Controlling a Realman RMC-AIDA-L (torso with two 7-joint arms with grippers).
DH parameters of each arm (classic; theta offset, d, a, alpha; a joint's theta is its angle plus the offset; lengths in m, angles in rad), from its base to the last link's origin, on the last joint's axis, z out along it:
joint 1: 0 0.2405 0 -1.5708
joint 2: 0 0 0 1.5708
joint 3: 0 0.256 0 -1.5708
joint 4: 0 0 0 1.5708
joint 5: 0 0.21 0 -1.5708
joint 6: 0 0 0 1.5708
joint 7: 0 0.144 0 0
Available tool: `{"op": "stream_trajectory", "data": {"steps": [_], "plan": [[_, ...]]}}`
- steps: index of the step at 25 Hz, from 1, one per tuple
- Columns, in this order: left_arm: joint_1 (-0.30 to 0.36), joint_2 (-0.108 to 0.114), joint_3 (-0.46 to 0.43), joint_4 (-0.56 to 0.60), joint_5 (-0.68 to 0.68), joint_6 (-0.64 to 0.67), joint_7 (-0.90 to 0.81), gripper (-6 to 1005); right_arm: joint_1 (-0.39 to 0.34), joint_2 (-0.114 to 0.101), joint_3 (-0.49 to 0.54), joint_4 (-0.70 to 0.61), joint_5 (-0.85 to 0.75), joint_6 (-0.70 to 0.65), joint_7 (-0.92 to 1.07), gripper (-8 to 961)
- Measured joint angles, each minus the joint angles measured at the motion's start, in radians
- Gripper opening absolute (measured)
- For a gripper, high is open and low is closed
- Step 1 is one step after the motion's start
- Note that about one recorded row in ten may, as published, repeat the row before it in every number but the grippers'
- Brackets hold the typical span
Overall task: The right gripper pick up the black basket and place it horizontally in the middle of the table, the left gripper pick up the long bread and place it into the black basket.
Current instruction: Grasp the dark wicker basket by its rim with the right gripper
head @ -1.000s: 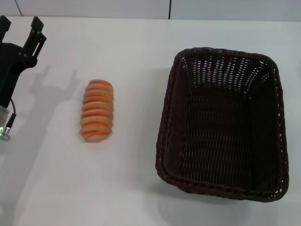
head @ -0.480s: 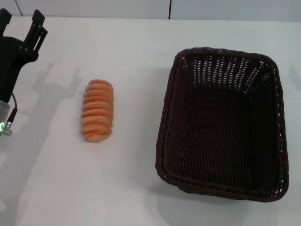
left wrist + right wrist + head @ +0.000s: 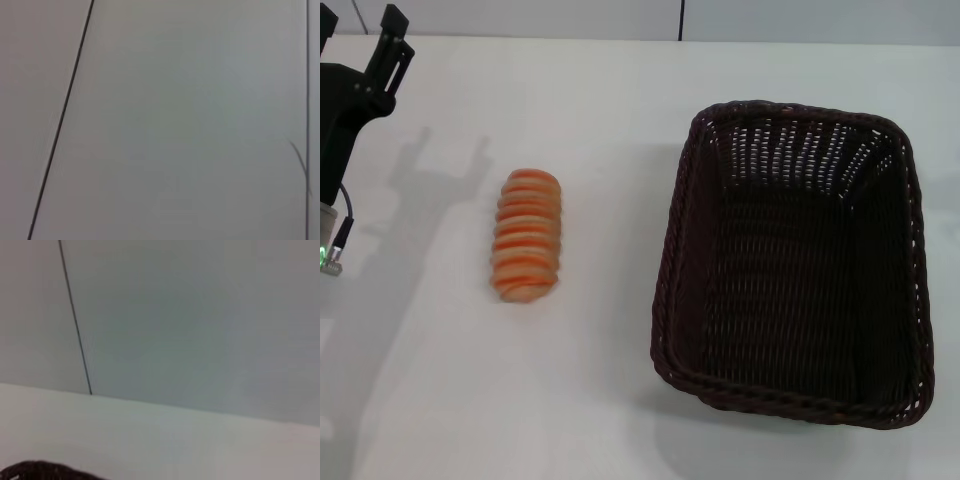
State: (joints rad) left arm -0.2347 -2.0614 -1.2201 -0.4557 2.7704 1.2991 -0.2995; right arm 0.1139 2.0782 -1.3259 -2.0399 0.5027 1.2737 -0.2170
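The black basket [image 3: 795, 262] sits on the white table [image 3: 610, 400] at the right, its long side running away from me, and it is empty. A bit of its rim [image 3: 40, 471] shows in the right wrist view. The long bread [image 3: 526, 235], striped orange and cream, lies on the table left of the middle. My left gripper [image 3: 358, 38] is at the far left back corner, open and empty, well apart from the bread. My right gripper is out of view in every frame.
A grey wall with a dark vertical seam [image 3: 681, 20] runs behind the table's back edge. The left wrist view shows only wall panels.
My left gripper has risen slightly. The bread and the basket have not moved.
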Motion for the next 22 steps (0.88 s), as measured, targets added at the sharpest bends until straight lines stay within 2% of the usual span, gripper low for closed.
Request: {"op": "stream_trajectory", "data": {"steps": [3, 9, 11, 22], "plan": [[-0.003, 0.001, -0.001, 0.0, 0.001, 0.0, 0.0, 798, 0.042, -0.003, 0.044, 0.005, 0.001, 0.11, 0.047, 667], [-0.01, 0.002, -0.013, 0.004, -0.001, 0.001, 0.001, 798, 0.065, -0.003, 0.061, -0.007, 0.012, 0.199, 0.122, 668], [-0.022, 0.014, -0.019, 0.015, -0.004, -0.006, -0.039, 798, 0.083, -0.001, 0.036, -0.01, 0.016, 0.235, 0.178, 668], [-0.017, 0.046, -0.029, 0.027, 0.002, 0.008, -0.091, 798, 0.062, 0.002, -0.018, 0.036, 0.078, 0.254, 0.285, 666]]}}
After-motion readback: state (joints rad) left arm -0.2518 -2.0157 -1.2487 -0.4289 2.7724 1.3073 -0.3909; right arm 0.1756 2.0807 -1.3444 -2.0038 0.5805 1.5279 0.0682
